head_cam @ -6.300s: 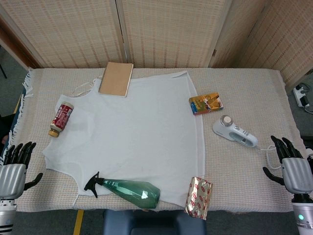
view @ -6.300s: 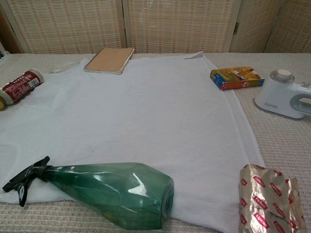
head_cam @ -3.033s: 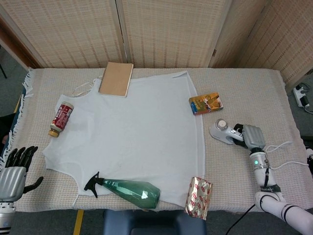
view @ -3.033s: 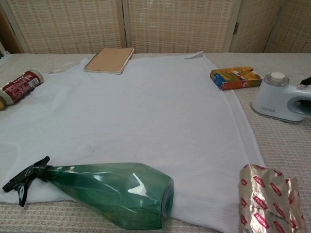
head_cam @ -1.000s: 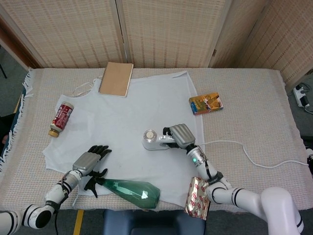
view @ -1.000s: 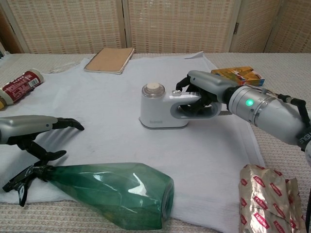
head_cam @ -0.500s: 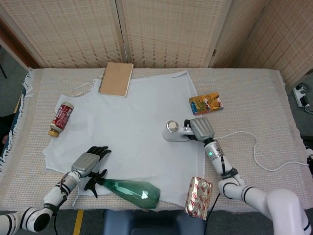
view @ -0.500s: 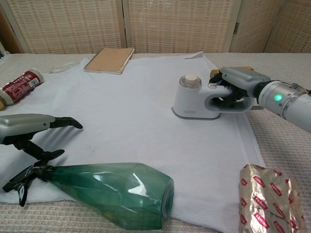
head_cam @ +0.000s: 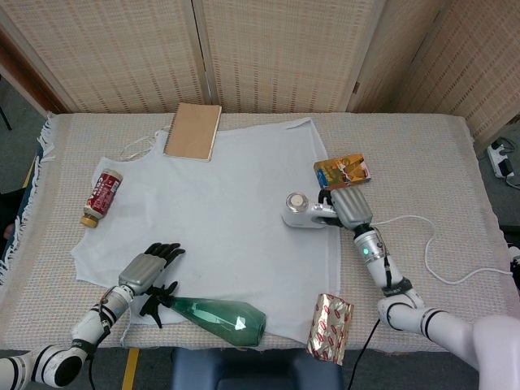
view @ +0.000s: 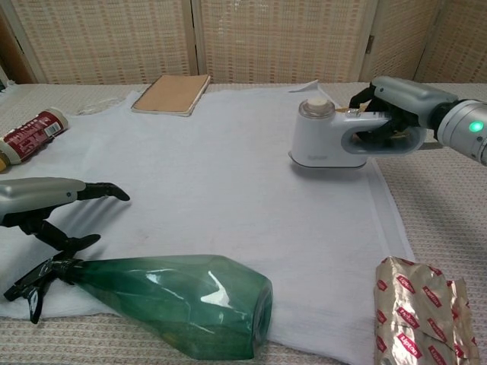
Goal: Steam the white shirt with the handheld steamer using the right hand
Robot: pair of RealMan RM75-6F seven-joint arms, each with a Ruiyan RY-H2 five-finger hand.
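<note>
The white shirt (head_cam: 219, 203) (view: 205, 175) lies flat across the table's middle. The white handheld steamer (head_cam: 304, 212) (view: 329, 137) stands on the shirt near its right hem, and my right hand (head_cam: 349, 206) (view: 399, 106) grips its handle, with the white cord (head_cam: 422, 252) trailing to the right. My left hand (head_cam: 146, 270) (view: 47, 201) rests on the shirt's near left edge, fingers stretched out and holding nothing, just above the spray bottle's black nozzle.
A green spray bottle (head_cam: 215, 313) (view: 175, 300) lies on the shirt's front edge. A shiny snack packet (head_cam: 329, 327) sits at front right, an orange box (head_cam: 342, 171) behind the steamer, a brown notebook (head_cam: 193, 131) at the shirt's back edge, a red bottle (head_cam: 101, 196) at left.
My right hand has slid the steamer rightward and a little farther back across the shirt, from its middle to near the right hem. The left hand has come down onto the shirt.
</note>
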